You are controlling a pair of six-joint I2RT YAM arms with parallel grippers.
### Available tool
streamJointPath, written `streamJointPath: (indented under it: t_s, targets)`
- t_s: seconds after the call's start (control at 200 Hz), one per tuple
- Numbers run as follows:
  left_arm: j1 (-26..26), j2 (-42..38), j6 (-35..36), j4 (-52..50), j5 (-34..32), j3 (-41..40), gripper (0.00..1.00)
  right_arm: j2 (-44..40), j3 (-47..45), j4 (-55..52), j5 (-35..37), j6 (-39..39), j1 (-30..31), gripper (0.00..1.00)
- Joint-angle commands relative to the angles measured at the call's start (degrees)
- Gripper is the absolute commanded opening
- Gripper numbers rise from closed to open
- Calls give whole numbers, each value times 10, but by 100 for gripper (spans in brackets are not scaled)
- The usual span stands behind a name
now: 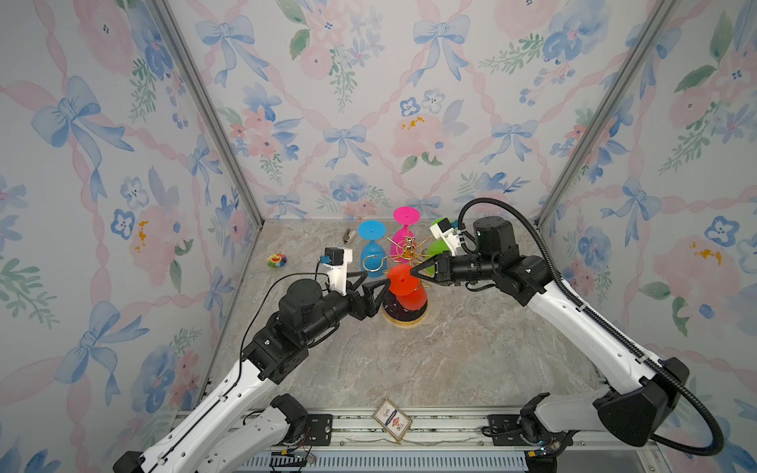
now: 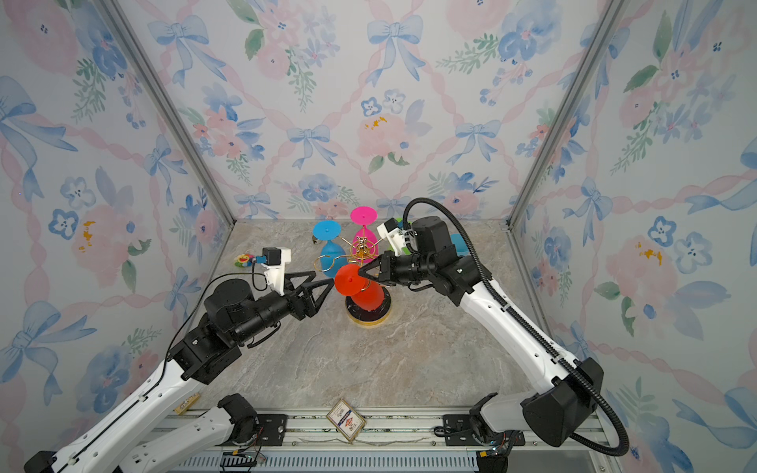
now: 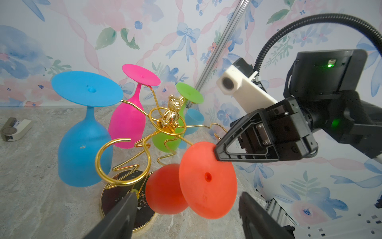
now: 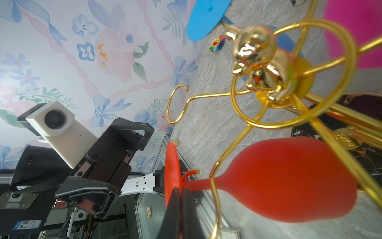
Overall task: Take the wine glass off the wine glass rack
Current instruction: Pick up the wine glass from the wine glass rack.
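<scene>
1. Your right arm has the only grip. The right jaws are pressed shut on the rim of the red wine glass's foot. In the right wrist view the thin disc runs edge-on into them.
2. The glass hangs on the wine glass rack. Its stem sits inside a gold wire loop just beyond the foot, and the bowl hangs low by the black base.
3. From the right jaws, the long axis runs sideways. The foot is at the tips, then the stem, with the bowl farthest off. The glass is tilted, not hanging plumb.
4. The left jaws stand wide open and hold nothing. The flat face of the foot is turned toward them, just ahead of the fingertips and between their lines. I see no contact.
5. The move likely turns on the stem and the loop. Foot and bowl both look wider than the loop, so pulling along the axis should jam. The stem probably has to leave sideways through the loop's gap. You cannot tell from these views which way that gap faces.
6. A pinch on a thin rim may let the glass pivot. The left jaws are well placed to steady it.
</scene>
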Motion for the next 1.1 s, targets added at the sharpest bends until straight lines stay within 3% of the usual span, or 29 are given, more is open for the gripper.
streamJointPath:
  t_s: [0.0,0.35,0.625,1.095]
  targets:
    - [5,-5,0,1,7,-5,79,3,23,-13,-9,-23,13,0]
    - [9,-10,1,1,8,-8,79,9,32,-24,-14,-31,20,0]
    - [12,-15,-1,1,10,-10,79,15,48,25,-10,17,20,0]
    - [14,-25,-3,1,13,-9,79,31,52,42,8,32,13,0]
